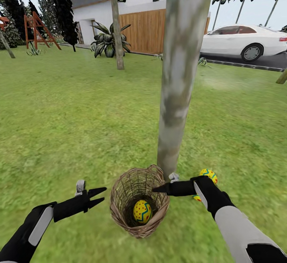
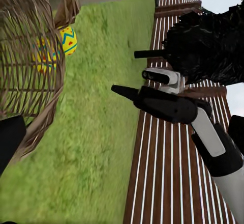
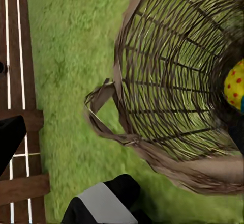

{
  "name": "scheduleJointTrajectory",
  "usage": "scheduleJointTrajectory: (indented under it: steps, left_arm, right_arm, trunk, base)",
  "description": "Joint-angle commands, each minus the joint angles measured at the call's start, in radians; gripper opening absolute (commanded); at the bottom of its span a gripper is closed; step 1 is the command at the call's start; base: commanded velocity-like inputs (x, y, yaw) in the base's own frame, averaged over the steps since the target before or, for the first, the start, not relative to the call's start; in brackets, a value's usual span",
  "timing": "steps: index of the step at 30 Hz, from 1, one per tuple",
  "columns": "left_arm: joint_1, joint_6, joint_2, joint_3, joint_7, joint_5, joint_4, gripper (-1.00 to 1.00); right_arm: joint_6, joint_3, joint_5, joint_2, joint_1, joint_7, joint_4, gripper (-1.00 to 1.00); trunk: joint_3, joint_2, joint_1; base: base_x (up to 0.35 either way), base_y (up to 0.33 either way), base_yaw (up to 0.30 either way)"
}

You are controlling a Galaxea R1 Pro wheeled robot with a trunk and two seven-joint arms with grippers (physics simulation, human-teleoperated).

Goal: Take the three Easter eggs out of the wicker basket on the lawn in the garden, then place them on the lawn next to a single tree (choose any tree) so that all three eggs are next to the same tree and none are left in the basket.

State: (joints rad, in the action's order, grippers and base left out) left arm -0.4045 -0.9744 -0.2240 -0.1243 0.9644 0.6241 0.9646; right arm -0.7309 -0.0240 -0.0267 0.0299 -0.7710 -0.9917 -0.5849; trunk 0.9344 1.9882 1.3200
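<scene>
The wicker basket (image 1: 139, 202), one Easter egg (image 1: 142, 211) inside, stands at the tree (image 1: 180, 75) base; the parted left gripper (image 1: 97, 197) hovers left, the right gripper (image 1: 157, 189), fingers apart, crosses its rim, open lawn (image 1: 71, 127) around.

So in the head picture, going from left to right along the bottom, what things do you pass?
Left gripper → wicker basket with an Easter egg inside → right gripper → another egg on the lawn.
</scene>
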Motion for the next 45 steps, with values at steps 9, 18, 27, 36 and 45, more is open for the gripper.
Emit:
scheduleJointTrajectory:
  steps: [9, 18, 27, 36, 45]
  left_arm:
    - [0.0, -0.006, -0.08, -0.089, 0.013, 0.005, 0.009, 1.0]
    - [0.0, -0.007, -0.149, -0.175, 0.08, 0.007, 0.008, 1.0]
    - [0.0, -0.007, -0.156, -0.181, 0.083, 0.006, 0.007, 1.0]
    - [0.0, -0.007, -0.154, -0.18, 0.083, 0.006, 0.006, 1.0]
    - [0.0, -0.006, -0.152, -0.179, 0.082, 0.006, 0.003, 1.0]
  right_arm:
    - [0.005, -0.076, -0.058, -0.174, 0.0, 0.565, -0.014, 1.0]
    - [0.002, -0.18, -0.05, -0.204, -0.004, 0.804, -0.051, 1.0]
    - [0.003, -0.317, -0.047, -0.204, -0.008, 0.982, -0.054, 1.0]
    - [0.007, -0.36, -0.047, -0.204, -0.005, 0.908, -0.059, 1.0]
    - [0.007, -0.371, -0.047, -0.204, -0.004, 0.876, -0.057, 1.0]
  trunk:
    - [0.001, 0.0, 0.0]
    - [0.001, 0.0, 0.0]
    - [0.001, 0.0, 0.0]
    - [0.001, 0.0, 0.0]
    - [0.001, 0.0, 0.0]
  base:
    - [0.0, 0.0, 0.0]
    - [0.0, 0.0, 0.0]
    - [0.0, 0.0, 0.0]
    - [0.0, 0.0, 0.07]
    - [0.0, 0.0, 0.279]
